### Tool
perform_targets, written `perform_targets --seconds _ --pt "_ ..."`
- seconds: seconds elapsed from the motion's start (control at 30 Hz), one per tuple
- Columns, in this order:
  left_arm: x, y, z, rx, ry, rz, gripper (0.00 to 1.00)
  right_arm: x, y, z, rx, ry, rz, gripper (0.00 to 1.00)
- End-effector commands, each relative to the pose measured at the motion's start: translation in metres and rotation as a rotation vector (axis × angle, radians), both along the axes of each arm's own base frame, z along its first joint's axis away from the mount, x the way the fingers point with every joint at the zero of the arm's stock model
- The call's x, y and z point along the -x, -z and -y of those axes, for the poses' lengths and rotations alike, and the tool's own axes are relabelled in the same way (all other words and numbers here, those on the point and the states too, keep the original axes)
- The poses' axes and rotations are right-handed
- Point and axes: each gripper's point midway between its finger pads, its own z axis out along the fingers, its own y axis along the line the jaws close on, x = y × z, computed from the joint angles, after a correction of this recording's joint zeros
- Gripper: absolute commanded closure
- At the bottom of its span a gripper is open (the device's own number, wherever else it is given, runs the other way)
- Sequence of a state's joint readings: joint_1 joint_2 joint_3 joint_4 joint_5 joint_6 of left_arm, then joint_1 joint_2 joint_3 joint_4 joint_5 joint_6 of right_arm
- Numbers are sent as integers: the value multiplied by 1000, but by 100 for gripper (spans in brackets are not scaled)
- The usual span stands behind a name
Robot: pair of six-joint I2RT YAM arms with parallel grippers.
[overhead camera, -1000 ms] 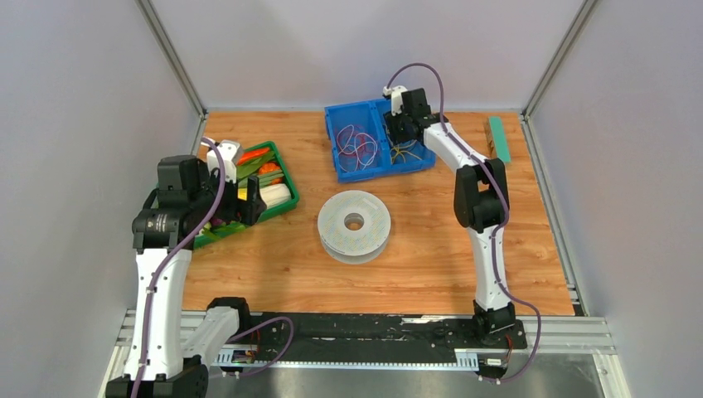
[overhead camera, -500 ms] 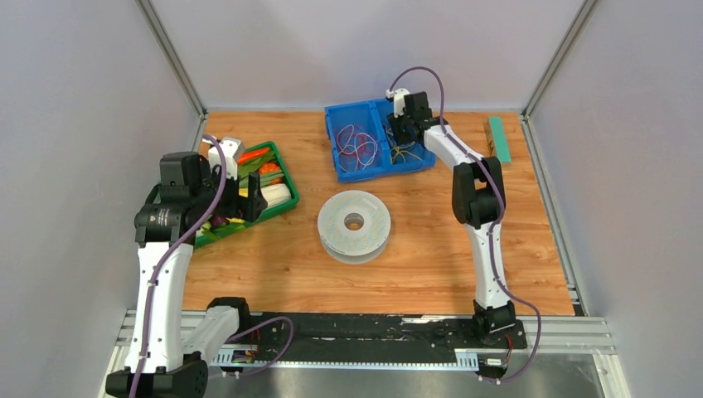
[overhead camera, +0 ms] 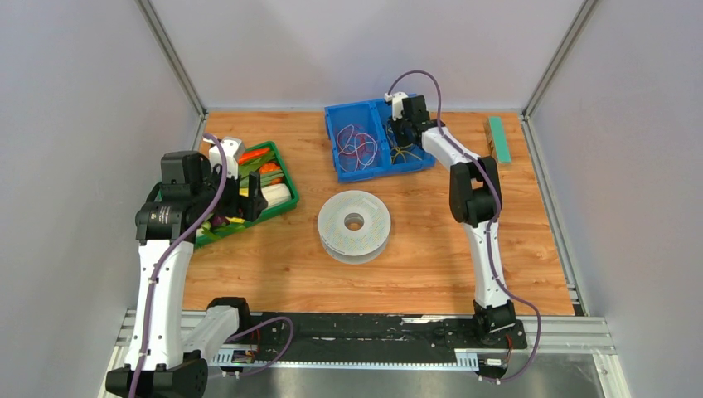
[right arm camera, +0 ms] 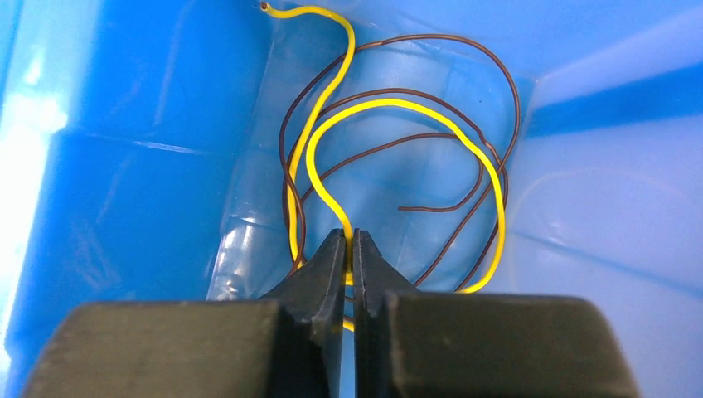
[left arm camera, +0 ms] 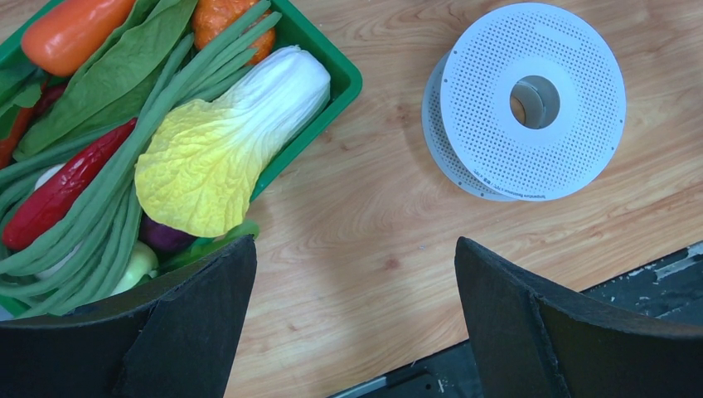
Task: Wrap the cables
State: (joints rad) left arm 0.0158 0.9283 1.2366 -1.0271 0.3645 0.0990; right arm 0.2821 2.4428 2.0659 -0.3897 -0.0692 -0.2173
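Observation:
The yellow cable (right arm camera: 390, 101) lies looped in the right compartment of the blue bin (overhead camera: 340, 116), tangled with a thin dark brown wire (right arm camera: 497, 75). In the top view the cable (overhead camera: 406, 154) shows just below my right gripper (overhead camera: 404, 137). In the right wrist view my right gripper (right arm camera: 349, 236) is shut, with a strand of the yellow cable pinched between its tips. The white perforated spool (overhead camera: 354, 225) lies flat mid-table and also shows in the left wrist view (left arm camera: 572, 141). My left gripper (left arm camera: 355, 249) is open and empty above bare wood, beside the green tray, seen from above (overhead camera: 251, 201).
The green tray (overhead camera: 282, 170) of toy vegetables sits at the left; its corner (left arm camera: 332, 62) is near my left finger. A red, white and purple wire tangle (overhead camera: 357, 146) fills the bin's left compartment. A green block (overhead camera: 498, 138) lies at the far right edge.
My right arm has reached slightly farther into the blue bin's right compartment. My left arm has shifted a little toward the tray.

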Motion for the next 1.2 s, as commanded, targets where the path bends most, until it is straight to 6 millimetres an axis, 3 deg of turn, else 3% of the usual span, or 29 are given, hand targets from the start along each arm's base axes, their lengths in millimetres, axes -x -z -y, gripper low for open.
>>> perform_targets --seconds 0.0,0.13,0.3,0.47,0.77,0.9,1.17 --pt "-5 -5 0 9 -5 29 3 -17 -42 -4 -40 -3 104 97" --pt "-6 -7 0 12 -5 27 3 -6 -86 -4 -71 -26 148 100" --pt "-7 -11 1 18 -9 30 3 15 -163 6 -110 -38 243 100" --pt "-10 -14 3 30 -1 41 3 34 -228 19 -143 -49 315 100" --pt "-24 -12 22 99 103 32 4 54 -320 32 -164 -56 457 100" --pt "-40 -2 32 117 152 5 6 66 -358 34 -185 -58 520 100" --pt "-77 33 87 140 338 -108 7 101 -414 46 -194 -43 628 100"
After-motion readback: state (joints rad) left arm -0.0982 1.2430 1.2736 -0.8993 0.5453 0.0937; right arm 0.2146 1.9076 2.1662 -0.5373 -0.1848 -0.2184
